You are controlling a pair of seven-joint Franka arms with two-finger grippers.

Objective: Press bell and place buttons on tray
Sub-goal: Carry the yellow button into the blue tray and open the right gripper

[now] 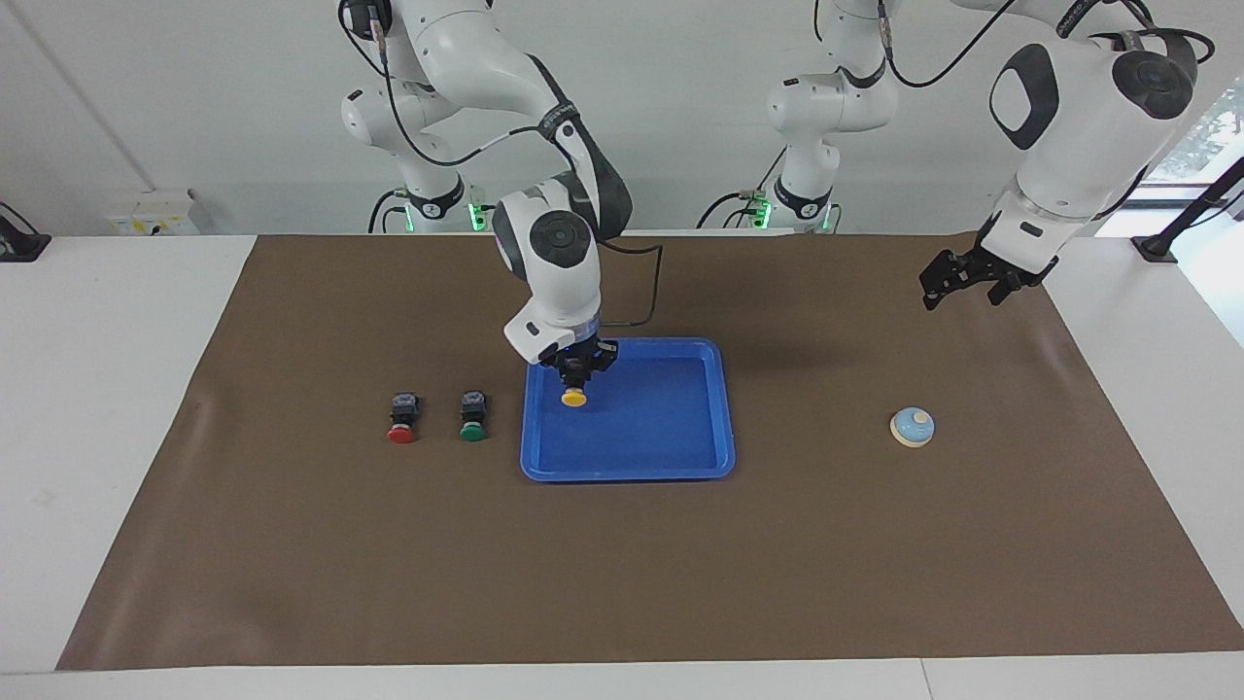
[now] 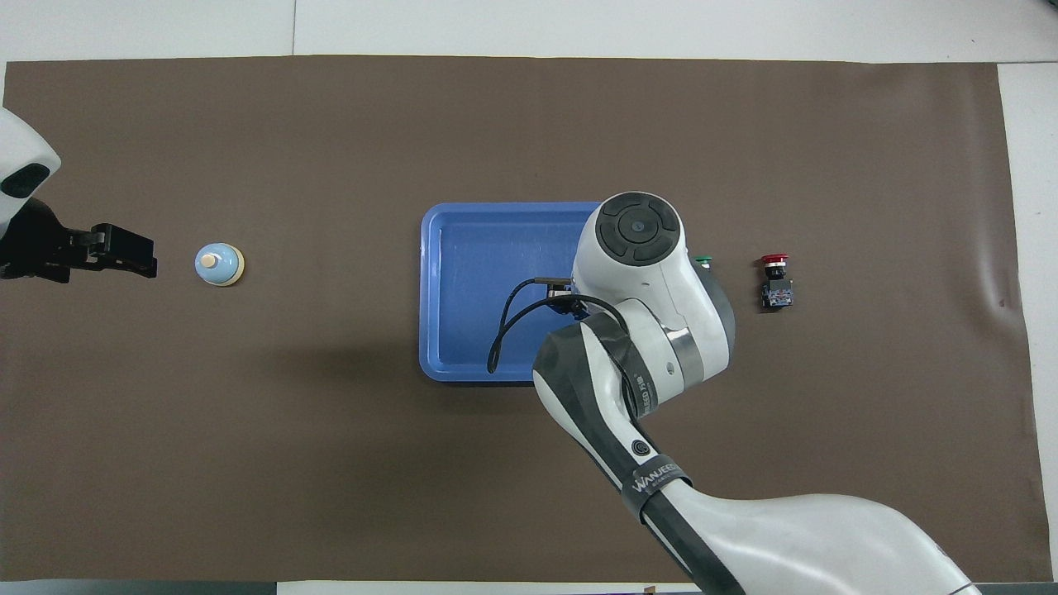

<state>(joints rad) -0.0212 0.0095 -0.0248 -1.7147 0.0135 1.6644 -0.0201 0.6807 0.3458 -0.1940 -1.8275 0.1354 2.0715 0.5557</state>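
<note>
**A robot lab bench, not a lived-in room**

I'm working in what reads as a robotics lab. Two white Franka arms, the right arm [image 1: 544,224] and the left arm [image 1: 1079,126], are bolted at the edge of a plain white table [image 1: 117,408], with green status lights glowing at their bases. A brown mat [image 1: 622,564] covers the work surface like a staged test area. Black cables [image 1: 408,107] trail along the arm joints. I see a bare white wall [image 1: 194,97] and a wall-mounted power outlet box [image 1: 151,214].
</note>
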